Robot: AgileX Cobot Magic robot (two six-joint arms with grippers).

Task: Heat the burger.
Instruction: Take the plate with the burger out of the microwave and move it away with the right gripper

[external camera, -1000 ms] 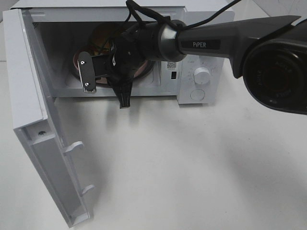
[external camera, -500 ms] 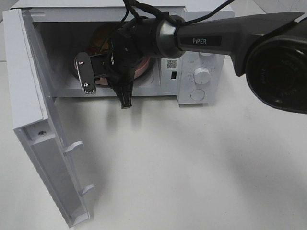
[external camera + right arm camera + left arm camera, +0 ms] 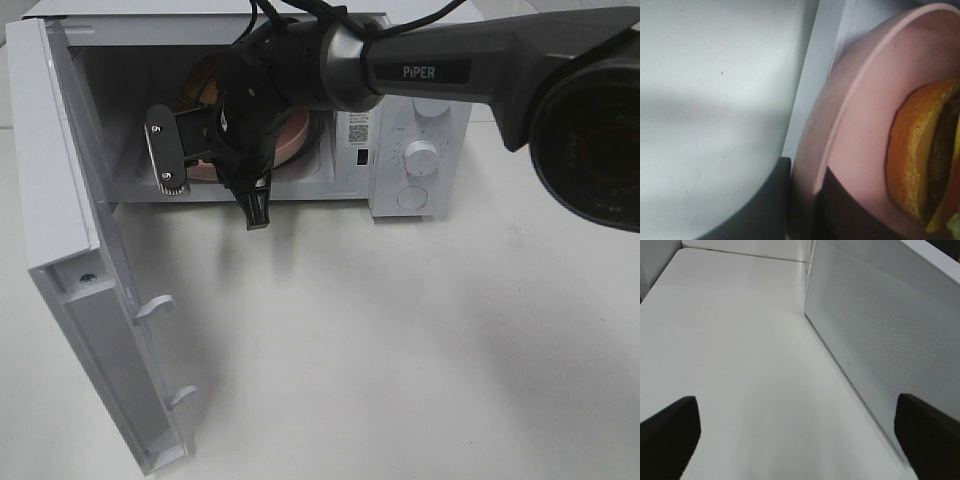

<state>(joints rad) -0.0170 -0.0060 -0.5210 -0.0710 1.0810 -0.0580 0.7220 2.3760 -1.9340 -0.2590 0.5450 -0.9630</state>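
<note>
The burger (image 3: pixel 920 160) lies on a round pink plate (image 3: pixel 860 115); its golden bun, dark patty and yellow cheese show edge-on. My right gripper (image 3: pixel 802 187) is shut on the plate's rim. From above, my right arm (image 3: pixel 330 75) reaches into the open microwave (image 3: pixel 385 200), covering most of the plate (image 3: pixel 297 135) and burger (image 3: pixel 203 88) inside the cavity. My left gripper (image 3: pixel 800 440) is open and holds nothing, low over the table beside the door's outer face.
The microwave door (image 3: pixel 75 250) stands swung open at the left, with two latch hooks (image 3: pixel 155 305) on its inner edge. Its mesh panel (image 3: pixel 880 340) fills the right side of the left wrist view. A knob (image 3: pixel 421 158) and a button (image 3: pixel 411 197) sit on the control panel. White table (image 3: pixel 400 350) lies in front.
My right arm has moved a little left and further into the cavity, while the plate and burger have stayed in place. The left gripper has stayed open.
</note>
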